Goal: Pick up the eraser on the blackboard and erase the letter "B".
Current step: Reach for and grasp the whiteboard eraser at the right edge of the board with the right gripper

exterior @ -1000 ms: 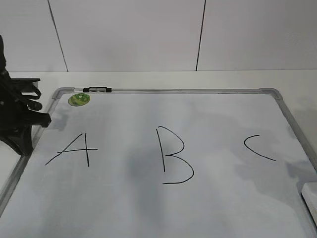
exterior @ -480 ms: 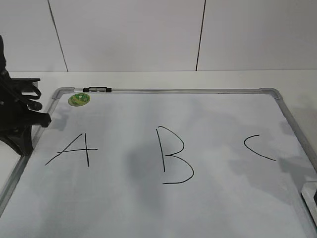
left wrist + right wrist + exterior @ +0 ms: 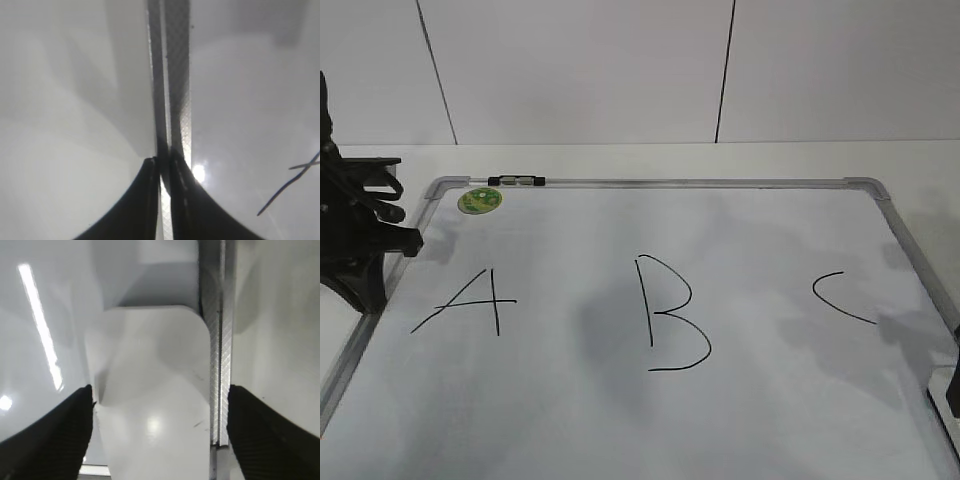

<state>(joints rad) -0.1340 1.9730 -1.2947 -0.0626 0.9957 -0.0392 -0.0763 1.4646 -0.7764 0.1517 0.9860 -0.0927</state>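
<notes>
The blackboard [image 3: 770, 240] is a white board with a silver-grey frame, lying flat. The letter "B" [image 3: 670, 315] is drawn in black at its middle, between an "A" [image 3: 470, 300] and a "C" [image 3: 840, 298]. The white eraser [image 3: 150, 350] lies in the board's front right corner beside the frame [image 3: 220, 340]; a sliver of it shows in the exterior view [image 3: 937, 408]. My right gripper [image 3: 160, 390] is open, one jaw on each side of the eraser, and only its dark edge shows in the exterior view [image 3: 954, 385]. My left gripper [image 3: 162, 162] is shut and empty over the board's left frame [image 3: 177, 75].
A black-and-silver marker [image 3: 517, 181] lies on the far frame edge, with a round green sticker [image 3: 480, 200] below it. The left arm [image 3: 360, 230] stands at the board's left edge. A white wall rises behind the table.
My right gripper has come into the exterior view at the far right edge, down over the eraser, and now covers a small part of it. The left arm has not moved.
</notes>
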